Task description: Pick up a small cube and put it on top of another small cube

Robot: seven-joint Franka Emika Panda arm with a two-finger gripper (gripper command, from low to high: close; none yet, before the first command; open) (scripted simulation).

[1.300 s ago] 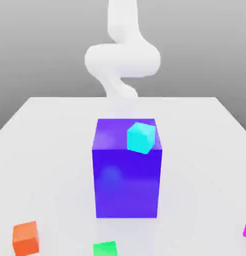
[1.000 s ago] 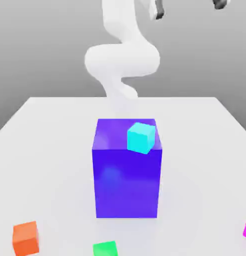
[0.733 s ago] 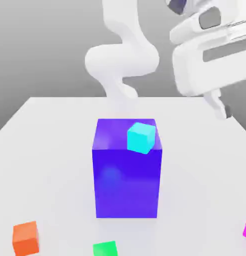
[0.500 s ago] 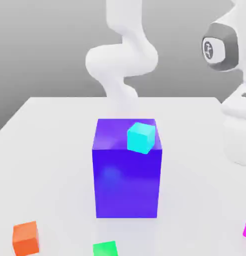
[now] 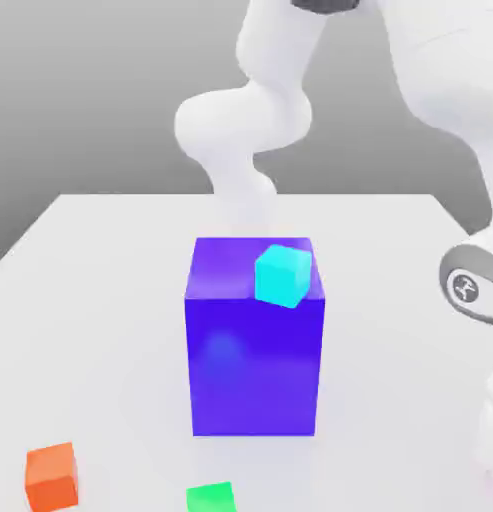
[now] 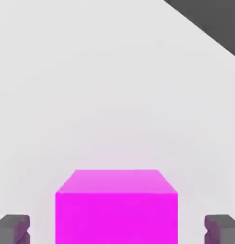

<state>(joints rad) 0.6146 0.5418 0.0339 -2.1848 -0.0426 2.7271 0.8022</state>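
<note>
The small magenta cube rests on the white table, seen close up in the hand view. My gripper straddles it, one dark fingertip on either side. A strip of table shows between each fingertip and the cube's sides, so the jaws stand open and do not touch it. The small green cube lies at the table's front edge in the exterior view, left of my arm, which reaches down at the exterior view's right.
A tall blue-violet cube stands mid-table with a cyan cube on its top. An orange cube sits at the front on the exterior view's left. The table's edge shows beyond the magenta cube.
My arm has swung in from above and come down at the exterior view's right front corner, where it now covers the magenta cube. The other cubes have not moved.
</note>
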